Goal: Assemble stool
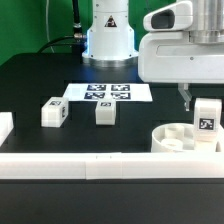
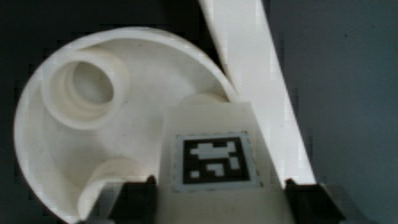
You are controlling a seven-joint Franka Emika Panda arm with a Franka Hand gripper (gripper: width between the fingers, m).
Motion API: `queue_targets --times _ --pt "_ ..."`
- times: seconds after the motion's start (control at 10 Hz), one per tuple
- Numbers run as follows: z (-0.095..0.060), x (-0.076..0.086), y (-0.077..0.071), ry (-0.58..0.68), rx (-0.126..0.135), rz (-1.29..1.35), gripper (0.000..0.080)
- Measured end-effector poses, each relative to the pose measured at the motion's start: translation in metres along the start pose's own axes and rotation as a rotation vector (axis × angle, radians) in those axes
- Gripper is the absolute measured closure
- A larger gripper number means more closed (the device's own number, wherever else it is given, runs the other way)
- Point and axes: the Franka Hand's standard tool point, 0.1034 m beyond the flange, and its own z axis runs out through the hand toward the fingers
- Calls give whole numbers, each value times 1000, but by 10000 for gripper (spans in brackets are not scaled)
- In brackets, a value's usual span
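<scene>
Now the hand [image 2: 215, 198] is clamped on a tagged leg [image 1: 206, 118], its fingers [image 2: 125, 203] pressing the leg's sides. It holds the leg at the round seat [image 1: 178, 141], lower right in the exterior view, on the black counter [image 1: 35, 80].

**Tagged leg clamped over the round seat**

Grips a white leg [image 2: 210, 125] between the jaws, one dark pad at each flank. Shows the leg's black-and-white tag [image 2: 214, 160] square to the camera. Covers part of a round white seat [image 2: 50, 145] with a raised rim and round sockets [image 2: 80, 88]. Beside both, a long white bar [image 2: 249, 50] on the dark counter [image 2: 347, 90].
</scene>
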Motion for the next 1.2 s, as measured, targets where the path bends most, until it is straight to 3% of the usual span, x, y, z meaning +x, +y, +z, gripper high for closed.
queue_targets --times 0.6,0.8,0.9,1.2 --pt "1 -1 0 -21 28 429 461" --pt "0 -2 3 -17 101 752 461" --pt "1 -4 1 -19 120 858 461" --pt "2 -7 -3 -49 136 1102 461"
